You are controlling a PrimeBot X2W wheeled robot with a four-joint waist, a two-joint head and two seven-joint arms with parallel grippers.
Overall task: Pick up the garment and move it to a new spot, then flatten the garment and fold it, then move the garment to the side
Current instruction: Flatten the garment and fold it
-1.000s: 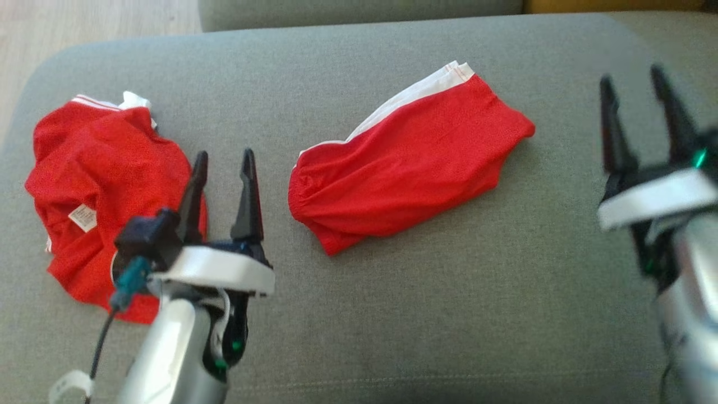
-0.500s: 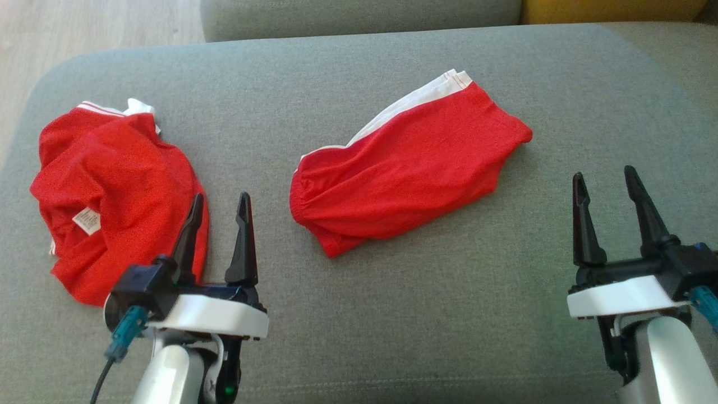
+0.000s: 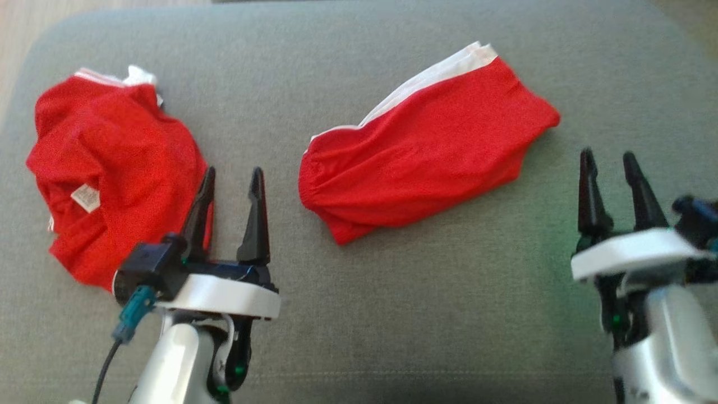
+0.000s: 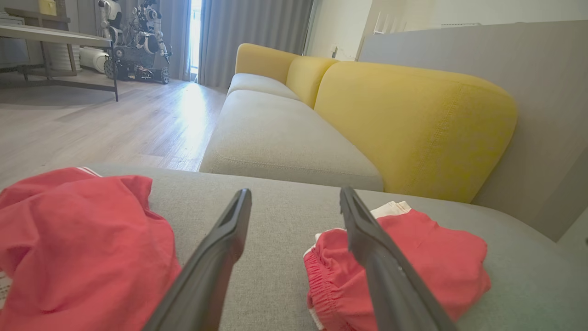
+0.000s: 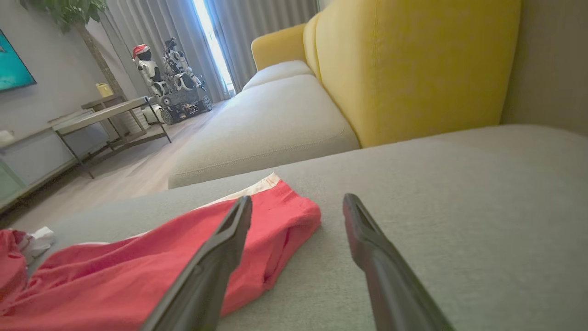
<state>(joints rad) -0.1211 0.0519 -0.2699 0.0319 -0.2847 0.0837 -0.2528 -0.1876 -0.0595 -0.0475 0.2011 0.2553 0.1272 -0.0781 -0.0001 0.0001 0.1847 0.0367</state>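
Two grippers, left gripper (image 3: 234, 170) and right gripper (image 3: 607, 152), fingers wide and empty, red shorts (image 3: 426, 151) lying between and beyond those fingers: fold looks done, so next comes a pinch to shift them aside.

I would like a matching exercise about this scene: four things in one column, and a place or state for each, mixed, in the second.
1 crumpled red garment
2 folded red shorts
3 left end effector
4 yellow backrest

a beyond the grey cushion
b open, between both garments
c far left, white label showing
d centre, white stripe along edge

Pairs: 1-c, 2-d, 3-b, 4-a
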